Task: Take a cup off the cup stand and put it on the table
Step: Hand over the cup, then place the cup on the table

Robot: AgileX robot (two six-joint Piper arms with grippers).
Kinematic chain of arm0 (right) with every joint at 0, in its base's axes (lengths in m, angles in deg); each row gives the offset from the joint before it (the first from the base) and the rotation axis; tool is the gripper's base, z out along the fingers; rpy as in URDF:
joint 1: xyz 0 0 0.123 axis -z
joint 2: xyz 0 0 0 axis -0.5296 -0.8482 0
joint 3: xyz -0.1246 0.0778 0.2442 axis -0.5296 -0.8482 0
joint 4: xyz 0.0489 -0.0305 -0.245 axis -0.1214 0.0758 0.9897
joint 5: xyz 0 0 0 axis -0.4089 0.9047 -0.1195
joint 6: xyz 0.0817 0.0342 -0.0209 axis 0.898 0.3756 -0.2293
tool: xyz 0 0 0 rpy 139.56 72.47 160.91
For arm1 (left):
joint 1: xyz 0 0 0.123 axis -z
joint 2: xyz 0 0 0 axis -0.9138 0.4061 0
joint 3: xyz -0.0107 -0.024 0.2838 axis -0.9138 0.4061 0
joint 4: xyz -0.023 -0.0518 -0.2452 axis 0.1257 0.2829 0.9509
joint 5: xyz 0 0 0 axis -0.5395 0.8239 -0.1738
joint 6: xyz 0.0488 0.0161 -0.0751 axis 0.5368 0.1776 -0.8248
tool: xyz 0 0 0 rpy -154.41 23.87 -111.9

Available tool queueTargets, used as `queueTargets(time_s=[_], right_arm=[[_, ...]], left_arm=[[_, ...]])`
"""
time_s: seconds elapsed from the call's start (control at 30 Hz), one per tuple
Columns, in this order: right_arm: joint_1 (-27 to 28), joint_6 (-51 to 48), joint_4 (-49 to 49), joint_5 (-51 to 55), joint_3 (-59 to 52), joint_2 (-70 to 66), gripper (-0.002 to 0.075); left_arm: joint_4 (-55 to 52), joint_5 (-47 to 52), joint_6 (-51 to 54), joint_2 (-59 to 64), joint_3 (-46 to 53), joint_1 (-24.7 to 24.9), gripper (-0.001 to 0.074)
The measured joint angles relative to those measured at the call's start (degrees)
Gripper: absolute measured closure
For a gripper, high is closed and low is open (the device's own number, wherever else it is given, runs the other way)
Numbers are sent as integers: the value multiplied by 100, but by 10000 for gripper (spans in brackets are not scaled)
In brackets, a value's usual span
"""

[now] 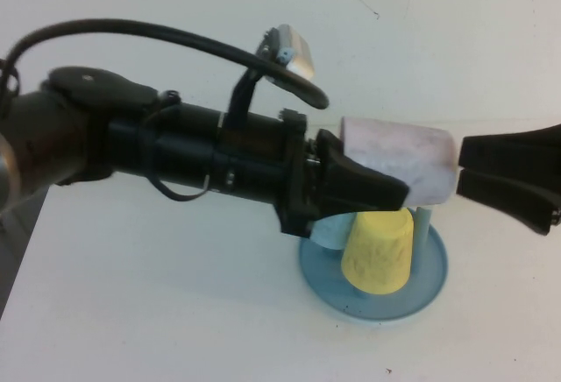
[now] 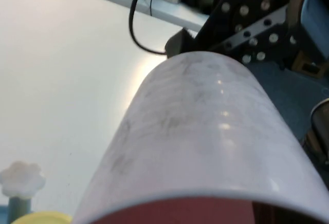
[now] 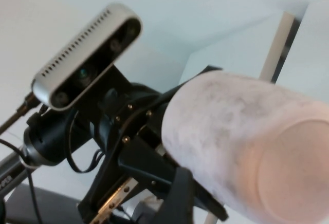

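The left pincer (image 1: 372, 191) is pinching the pale pink speckled tapered cup (image 1: 399, 161), carrying it on its side in the air above the round blue cup stand (image 1: 375, 270), where a yellow cup (image 1: 379, 249) is sitting. The right pincer (image 1: 465, 172), wide open, is waiting at the cup's end. I judge the lifting done; next the cup needs lowering onto the bare white desk (image 1: 158, 294).

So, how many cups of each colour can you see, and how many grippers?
Pink cup, held sideways by the left gripper: 1
Yellow cup on the cup stand: 1
Light blue cup, mostly hidden: 1
Grippers, with the right gripper at the cup's end: 2
Total: 5
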Motion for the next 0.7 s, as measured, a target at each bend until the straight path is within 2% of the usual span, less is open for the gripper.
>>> queueTargets(time_s=[0.13, 0.27, 0.47, 0.7], right_arm=[[306, -14, 0, 0, 0, 402, 34], [470, -18, 378, 0, 0, 836, 34], [470, -230, 1393, 104, 0, 1158, 34], [470, -284, 1688, 104, 0, 1172, 34]], left_arm=[[-681, 12, -514, -376, 0, -265, 712], [-2251, -426, -1719, -954, 0, -311, 713], [-5065, -767, -4217, -1398, -68, 57, 714], [-7746, -165, -6301, -708, -330, 668, 715]])
